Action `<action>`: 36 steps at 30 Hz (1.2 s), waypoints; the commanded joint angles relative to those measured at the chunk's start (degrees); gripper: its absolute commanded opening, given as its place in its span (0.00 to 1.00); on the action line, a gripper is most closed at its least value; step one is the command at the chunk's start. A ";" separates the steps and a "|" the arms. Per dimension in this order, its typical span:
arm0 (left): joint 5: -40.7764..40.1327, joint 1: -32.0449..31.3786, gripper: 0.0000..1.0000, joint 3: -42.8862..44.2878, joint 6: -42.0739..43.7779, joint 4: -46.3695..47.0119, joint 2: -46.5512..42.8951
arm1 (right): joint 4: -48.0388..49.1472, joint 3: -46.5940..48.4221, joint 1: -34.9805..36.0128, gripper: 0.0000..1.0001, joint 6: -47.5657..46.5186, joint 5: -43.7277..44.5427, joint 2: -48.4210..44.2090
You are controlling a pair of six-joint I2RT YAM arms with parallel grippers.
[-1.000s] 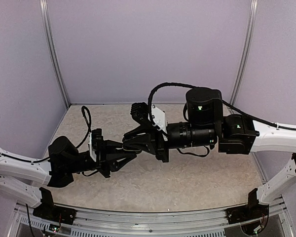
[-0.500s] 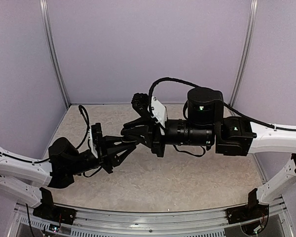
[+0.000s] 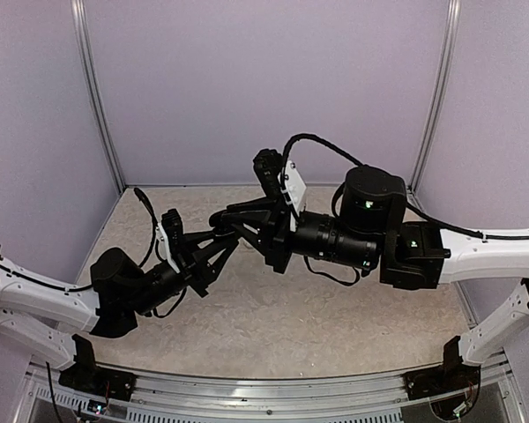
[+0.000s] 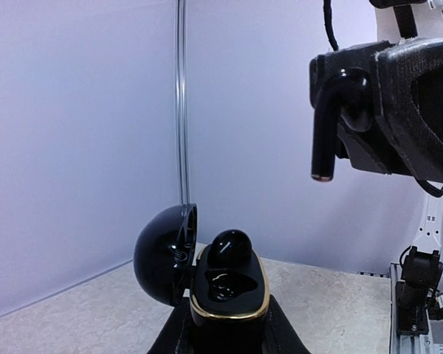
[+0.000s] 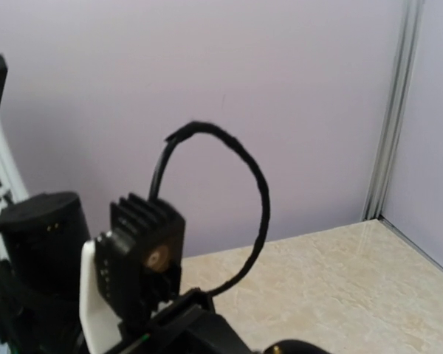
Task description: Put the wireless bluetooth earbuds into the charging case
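My left gripper (image 4: pixel 227 333) is shut on the charging case (image 4: pixel 229 291), a glossy black case with a gold rim. Its lid (image 4: pixel 162 254) stands open to the left. One black earbud (image 4: pixel 230 248) sits in the far socket, and the near socket (image 4: pixel 223 284) is empty. Above and to the right, my right gripper (image 4: pixel 369 103) is shut on a second black earbud (image 4: pixel 326 125), whose stem points down to a gold tip, apart from the case. In the top view the left gripper (image 3: pixel 213 245) and right gripper (image 3: pixel 238 218) meet tip to tip above the table. No white earbuds show.
Purple walls close the beige tabletop (image 3: pixel 335 317) on three sides, with metal posts (image 3: pixel 97 97) in the back corners. The left arm's wrist camera (image 5: pixel 144 258) and its looped cable (image 5: pixel 258 199) fill the right wrist view. A rail with an arm base (image 4: pixel 417 295) stands at the right.
Both grippers have risen and moved toward the back of the table, staying tip to tip. The right arm has tilted, and the left arm has stretched further out.
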 commanded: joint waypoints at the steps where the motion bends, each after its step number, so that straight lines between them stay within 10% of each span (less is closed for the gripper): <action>1: -2.21 -0.85 0.00 1.41 1.90 3.61 0.65 | 5.05 -0.82 0.57 0.12 4.40 2.16 1.29; 36: -5.57 -2.47 0.00 2.44 5.51 3.24 1.34 | 10.96 -4.29 0.58 0.12 11.18 8.91 6.97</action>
